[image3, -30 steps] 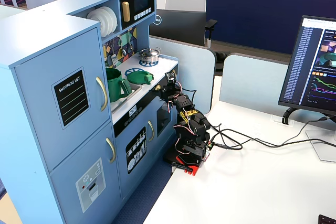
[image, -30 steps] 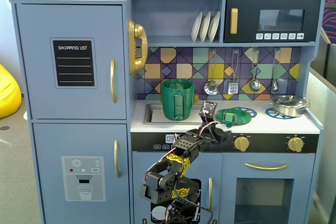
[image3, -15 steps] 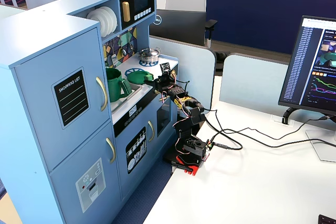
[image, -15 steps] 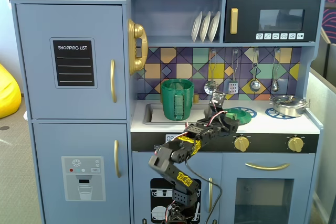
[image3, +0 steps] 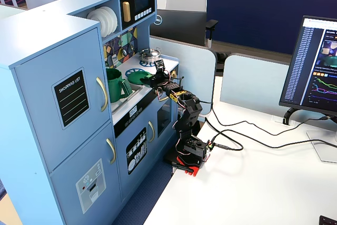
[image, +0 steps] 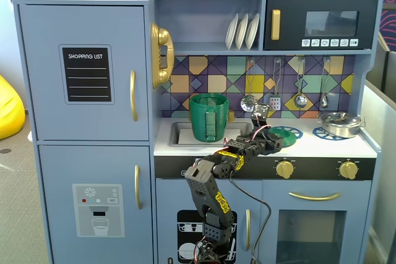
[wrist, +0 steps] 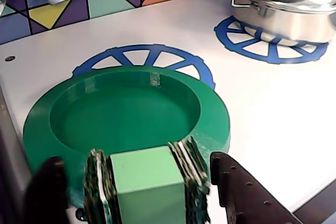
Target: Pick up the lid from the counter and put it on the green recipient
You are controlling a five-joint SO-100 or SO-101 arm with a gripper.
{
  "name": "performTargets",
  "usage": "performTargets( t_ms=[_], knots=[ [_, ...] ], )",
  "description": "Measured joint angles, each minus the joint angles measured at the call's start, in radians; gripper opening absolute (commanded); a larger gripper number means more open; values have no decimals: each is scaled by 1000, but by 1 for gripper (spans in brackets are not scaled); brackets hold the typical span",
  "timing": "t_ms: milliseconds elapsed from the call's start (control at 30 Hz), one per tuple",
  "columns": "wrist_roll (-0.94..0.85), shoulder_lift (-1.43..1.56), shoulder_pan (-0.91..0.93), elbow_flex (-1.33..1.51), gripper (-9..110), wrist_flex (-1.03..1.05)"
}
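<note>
Smooth, slightly matt green plastic on the lid [wrist: 131, 114], its blocky knob [wrist: 148, 184] paler and equally matt. Dark, faintly glossy green plastic on the green recipient [image: 209, 117]. Polished, mirror-bright metal on the silver pot [wrist: 289, 3]. Smooth white painted counter [wrist: 273, 114], satin, with flat blue printed burner rings [wrist: 273, 51]. Matt black, pitted plastic on the gripper [wrist: 131, 182] fingers [wrist: 247, 198].

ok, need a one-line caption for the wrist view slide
Pincer straddling the knob of the green lid, which lies right side up over a blue burner ring, silver pot behind.
</note>
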Motion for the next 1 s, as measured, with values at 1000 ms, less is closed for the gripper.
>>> performTargets(
  t_ms=[1000],
  knots=[
    [-3,15,-342,-667,0,558]
  ],
)
